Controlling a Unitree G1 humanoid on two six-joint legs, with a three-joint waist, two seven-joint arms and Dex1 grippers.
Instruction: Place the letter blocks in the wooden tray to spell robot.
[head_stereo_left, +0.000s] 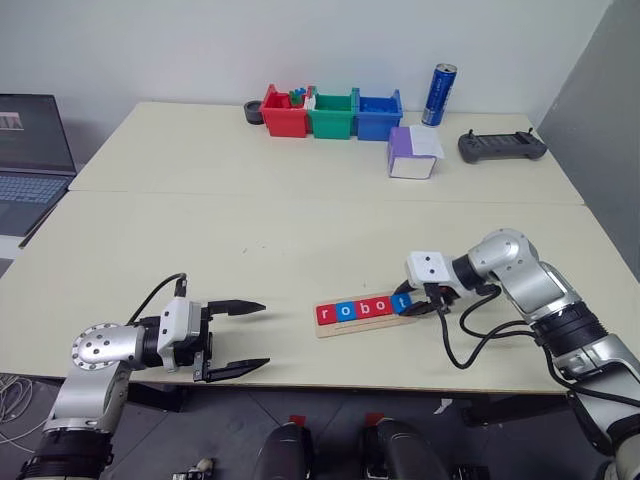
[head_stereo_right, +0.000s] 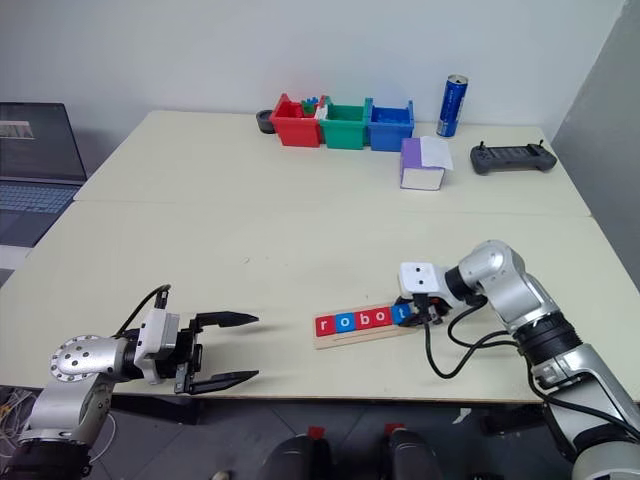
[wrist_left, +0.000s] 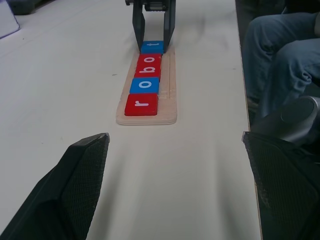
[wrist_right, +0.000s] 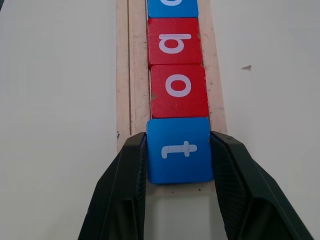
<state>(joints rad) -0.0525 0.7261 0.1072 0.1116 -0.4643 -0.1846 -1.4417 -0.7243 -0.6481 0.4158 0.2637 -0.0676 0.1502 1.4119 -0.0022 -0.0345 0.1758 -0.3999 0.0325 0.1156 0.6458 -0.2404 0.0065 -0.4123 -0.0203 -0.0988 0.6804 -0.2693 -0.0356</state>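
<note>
The left gripper (head_stereo_left: 238, 338) is held with its jaws spread wide and empty at about 7 o'clock on the table (head_stereo_left: 250, 230), well apart from the work.

The wooden tray (head_stereo_left: 330, 328) lies at about 5 o'clock. The letter blocks r, o, b, o are seated in it, edge to edge.

The blue t block (wrist_right: 180, 150) is clamped between the fingers (wrist_right: 122, 190) of the right gripper (wrist_right: 180, 165) at the tray's right-hand end, touching the second o.

For a clean finish, the t is to be pressed flat into the groove and square to its neighbour. The jaws are then to be parted only slightly and lifted straight, so that the row is not dragged.

At 12 o'clock, the coloured bins (head_stereo_left: 332, 115) are left untouched.
</note>
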